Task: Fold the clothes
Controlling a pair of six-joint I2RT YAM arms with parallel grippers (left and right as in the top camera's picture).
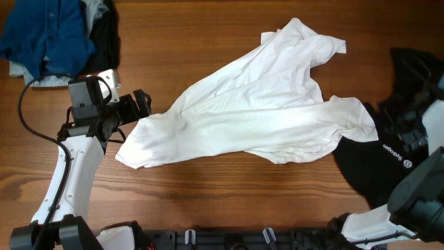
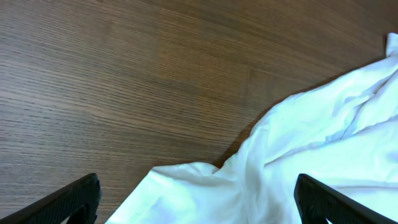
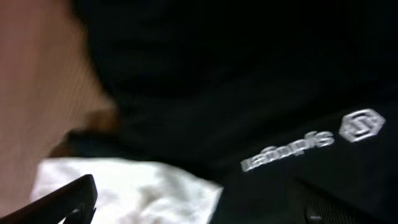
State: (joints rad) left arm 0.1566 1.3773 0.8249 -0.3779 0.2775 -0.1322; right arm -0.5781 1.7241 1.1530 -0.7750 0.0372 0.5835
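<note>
A white shirt [image 1: 263, 104] lies crumpled and stretched diagonally across the middle of the table. My left gripper [image 1: 142, 103] is open at the shirt's lower left end. In the left wrist view its fingers [image 2: 199, 196] stand wide apart with the white cloth [image 2: 298, 149] between them, not gripped. A black garment with a white logo [image 1: 374, 170] lies at the right, partly under the shirt's right end. My right gripper [image 3: 199, 202] is open just above this black garment [image 3: 249, 74], with the edge of the white shirt [image 3: 137, 193] between its fingers.
A pile of blue and dark clothes [image 1: 55, 35] lies at the back left corner. Bare wooden table [image 1: 229, 187] lies in front of the shirt. The right arm [image 1: 423, 132] hangs over the black garment at the right edge.
</note>
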